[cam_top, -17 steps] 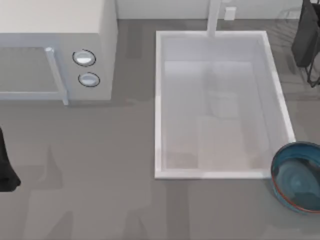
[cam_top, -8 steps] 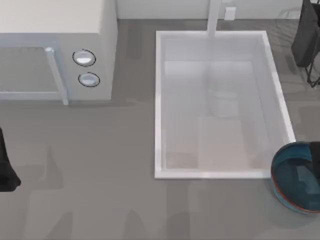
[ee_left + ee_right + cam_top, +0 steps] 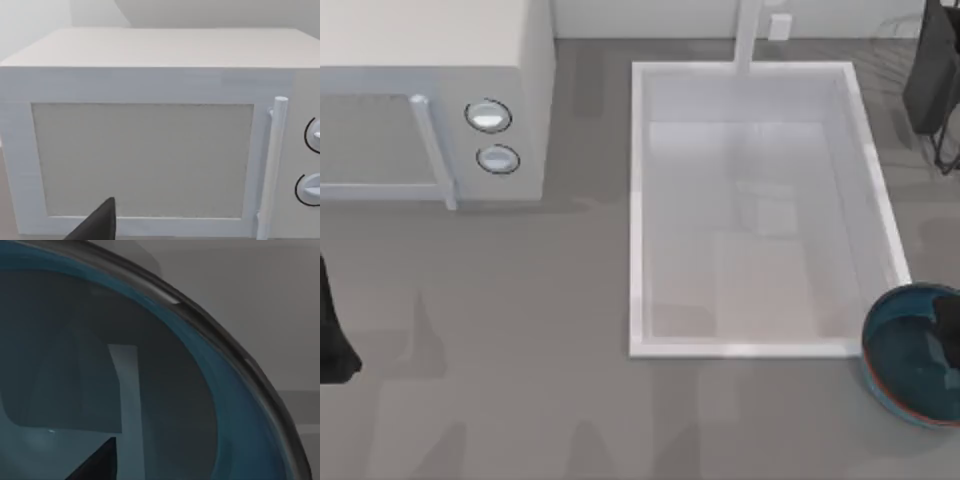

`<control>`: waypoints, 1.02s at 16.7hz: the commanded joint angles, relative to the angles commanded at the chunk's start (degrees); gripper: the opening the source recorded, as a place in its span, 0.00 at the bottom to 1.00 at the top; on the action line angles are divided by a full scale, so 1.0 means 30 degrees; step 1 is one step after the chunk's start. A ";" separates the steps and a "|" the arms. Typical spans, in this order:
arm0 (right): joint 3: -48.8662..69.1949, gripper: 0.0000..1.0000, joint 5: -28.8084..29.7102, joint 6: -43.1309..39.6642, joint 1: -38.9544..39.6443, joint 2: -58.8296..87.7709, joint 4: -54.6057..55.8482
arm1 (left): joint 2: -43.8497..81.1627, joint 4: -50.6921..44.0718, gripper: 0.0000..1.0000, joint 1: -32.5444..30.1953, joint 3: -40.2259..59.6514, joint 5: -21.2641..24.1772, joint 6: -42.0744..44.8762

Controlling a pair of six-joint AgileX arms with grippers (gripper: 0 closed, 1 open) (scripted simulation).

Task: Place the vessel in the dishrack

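One bowl matters here: the vessel [image 3: 912,355], a deep teal glazed dish with a thin reddish rim, sits on the grey counter [image 3: 520,350] just off the near right corner of the white sink basin [image 3: 638,210], almost touching that corner. It looks stiff, glossy and probably slick, likely breakable if knocked against metal, so the rim wall seems the sensible place to pinch, one finger inside and one outside. The right gripper [image 3: 950,335] hangs over the bowl's far-right side, and the right wrist view looks straight down into the dark glazed hollow [image 3: 150,390]; whether its fingers are spread or closed cannot be told. The dishrack [image 3: 942,150], thin dark wires, stands beyond the basin's far right corner, well apart from the bowl, with a dark upright piece [image 3: 932,70] above it. The basin's raised right edge runs alongside the likely path. The left gripper [image 3: 332,330] is parked far left of the basin, facing the microwave [image 3: 150,130]; its finger state cannot be told.
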 joint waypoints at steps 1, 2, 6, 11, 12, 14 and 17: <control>0.0000 0.85 0.0000 0.0000 0.0000 0.0000 0.0000 | 0.0000 0.0000 1.00 0.0000 0.0000 0.0000 0.0000; 0.0000 0.77 0.0000 0.0000 0.0000 0.0000 0.0000 | 0.0000 0.0000 1.00 0.0000 0.0000 0.0000 0.0000; 0.0000 0.47 0.0000 0.0000 0.0000 0.0000 0.0000 | 0.0000 0.0000 1.00 0.0000 0.0000 0.0000 0.0000; 0.0000 0.10 0.0000 0.0000 0.0000 0.0000 0.0000 | 0.0000 0.0000 1.00 0.0000 0.0000 0.0000 0.0000; 0.0000 0.02 0.0000 0.0000 0.0000 0.0000 0.0000 | 0.0000 0.0000 1.00 0.0000 0.0000 0.0000 0.0000; 0.0000 0.00 0.0000 0.0000 0.0000 0.0000 0.0000 | 0.0000 0.0000 1.00 0.0000 0.0000 0.0000 0.0000; 0.0000 0.00 0.0000 0.0000 0.0000 0.0000 0.0000 | 0.0000 0.0000 1.00 0.0000 0.0000 0.0000 0.0000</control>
